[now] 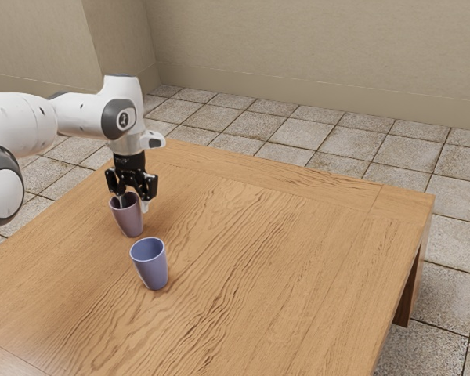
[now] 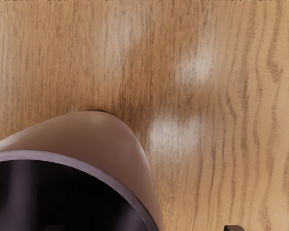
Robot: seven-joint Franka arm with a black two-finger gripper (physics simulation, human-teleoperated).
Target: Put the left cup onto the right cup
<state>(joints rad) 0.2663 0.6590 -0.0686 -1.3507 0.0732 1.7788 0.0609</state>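
We count two cups, one table point(image 1: 298, 243), one arm point(image 1: 39, 121) and one gripper point(image 1: 132, 202).

The mauve cup point(image 1: 128, 222) is a small tapered tumbler, wider at its round rim than at its base, with a smooth matt wall and a dark inside. It stands upright just beyond the blue cup point(image 1: 150, 265), on the side nearer the arm. The two are close but apart. The blue cup has the same tapered shape, in a soft lavender blue, and is also upright with its mouth open upward.

The black gripper hangs straight above the mauve cup, on the side away from the blue cup. Its jaws are spread wide and straddle the rim, one finger dipping inside the mouth and the other outside the wall, so nothing is clamped.

In the wrist view the mauve cup point(image 2: 103, 144) bulges up under the hand, its rim a pale curved band over a dark hollow. One fingertip point(image 2: 232, 227) shows well clear of its wall.

The table point(image 2: 221, 96) is a wooden slab with wavy grain. Under it lies a floor point(image 1: 352, 141) of grey square tiles.
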